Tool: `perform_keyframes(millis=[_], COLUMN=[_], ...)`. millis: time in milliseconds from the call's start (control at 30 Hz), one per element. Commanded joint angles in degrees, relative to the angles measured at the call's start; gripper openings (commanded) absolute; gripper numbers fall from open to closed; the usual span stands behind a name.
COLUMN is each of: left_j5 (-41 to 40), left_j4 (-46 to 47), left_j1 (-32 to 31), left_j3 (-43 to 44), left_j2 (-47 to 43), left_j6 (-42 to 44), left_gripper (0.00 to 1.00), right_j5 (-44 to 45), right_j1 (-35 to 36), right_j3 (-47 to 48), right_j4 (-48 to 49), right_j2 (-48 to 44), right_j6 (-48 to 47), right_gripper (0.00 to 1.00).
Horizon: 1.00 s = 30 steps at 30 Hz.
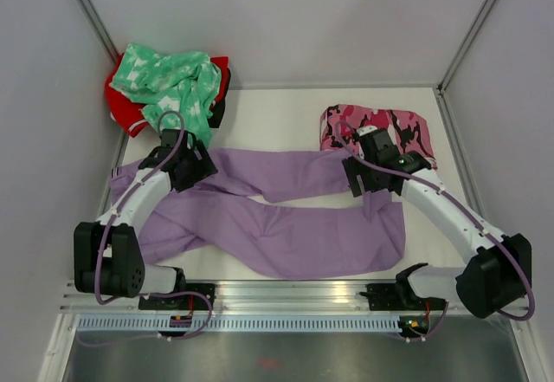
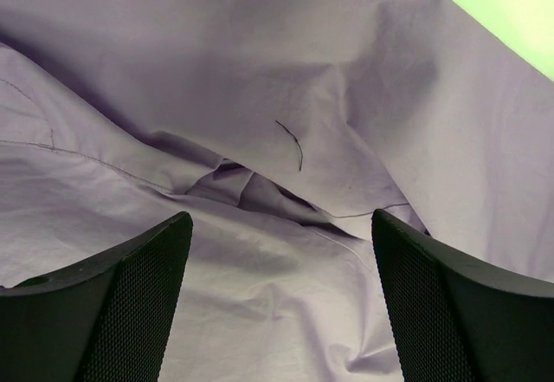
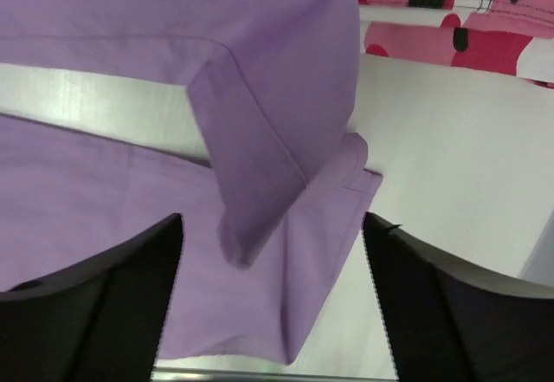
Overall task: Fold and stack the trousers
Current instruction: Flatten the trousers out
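Left hand (image 2: 279, 219) and right hand (image 3: 273, 219) wide open, holding nothing
Both hang low over the long soft lilac-purple cloth trousers (image 1: 286, 226), spread out on the white tabletop (image 1: 277, 118), leg ends near a pink-and-black camouflage cloth (image 1: 407, 126).

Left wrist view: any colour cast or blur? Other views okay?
Left wrist: table corner reads yellow-green, a cast; trousers sharp, soft shadows in folds. Right wrist: table true white, cloth and fingers somewhat blurred. Top: even light, mild sheen on the metal strip.
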Motion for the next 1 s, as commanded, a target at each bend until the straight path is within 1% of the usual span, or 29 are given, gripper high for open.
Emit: perform_keyframes(millis=[0, 33, 100, 133, 200, 267, 300, 333, 367, 400, 433, 500, 533, 700, 800, 867, 967], left_j5=[0.8, 2.3, 2.9, 3.0, 3.3, 3.5, 3.7, 3.8, 4.1, 4.4, 4.6, 5.2, 5.3, 6.4, 7.1, 7.5, 7.0], left_j4=[0.0, -0.1, -0.2, -0.4, -0.4, -0.2, 0.0, 0.1, 0.1, 0.1, 0.0, -0.4, -0.4, -1.4, -2.4, -3.1, -4.5], left_j1=[0.2, 0.2, 0.2, 0.2, 0.2, 0.2, 0.2, 0.2, 0.2, 0.2, 0.2, 0.2, 0.2, 0.2, 0.2, 0.2, 0.2], left_j3=[2.5, 2.8, 3.7, 4.1, 4.6, 4.6, 4.4, 4.4, 4.4, 4.4, 4.4, 4.5, 4.4, 4.3, 4.2, 4.0, 3.7], left_j2=[-1.1, -0.6, 0.0, 0.3, 0.7, 0.7, 0.7, 0.8, 1.1, 1.2, 1.3, 1.2, 1.0, -0.2, -0.8, -1.3, -2.4], left_j6=[2.5, 2.7, 3.2, 3.3, 3.7, 3.7, 3.8, 3.8, 3.7, 3.6, 3.7, 3.7, 3.7, 3.9, 4.0, 4.1, 4.0], left_gripper=[0.89, 0.89, 0.89, 0.89, 0.89, 0.89, 0.89, 0.89, 0.89, 0.89, 0.89, 0.89, 0.89, 0.89, 0.89, 0.9, 0.9], right_j5=[-4.1, -0.5, 4.1, 5.5, 6.0, 7.7, 8.1, 8.1, 6.1, 3.6, 1.4, -2.5, -3.1, -3.9, -6.7, -7.2, -6.8], right_j1=[0.3, 0.3, -0.1, -1.5, -4.0, -7.7, -9.0, -11.9, -13.3, -14.9, -17.6, -18.6, -18.6, -19.3, -20.5, -21.1, -22.6], right_j3=[14.1, 18.1, 19.8, 20.8, 22.2, 23.6, 23.8, 24.3, 24.6, 24.9, 25.1, 23.8, 22.1, 22.1, 23.3, 23.9, 25.7], right_j4=[-6.0, -4.3, -0.4, 3.8, 6.7, 10.0, 11.3, 13.1, 13.6, 14.0, 15.2, 18.3, 21.7, 26.5, 28.1, 28.5, 28.9], right_j2=[-2.0, -2.3, -2.8, -2.6, -0.5, 5.6, 10.4, 13.0, 15.9, 21.0, 23.2, 27.8, 28.9, 37.1, 41.5, 43.6, 49.2], right_j6=[3.5, 3.6, 3.6, 3.3, 3.6, 4.3, 4.6, 6.3, 7.3, 8.5, 9.7, 10.4, 9.9, 8.1, 8.9, 9.3, 8.6], right_gripper=[0.98, 0.98, 0.98, 0.98, 0.98, 0.98, 0.98, 0.98, 0.98, 0.98, 0.98, 0.98, 0.98, 0.98, 0.98, 0.98, 0.98])
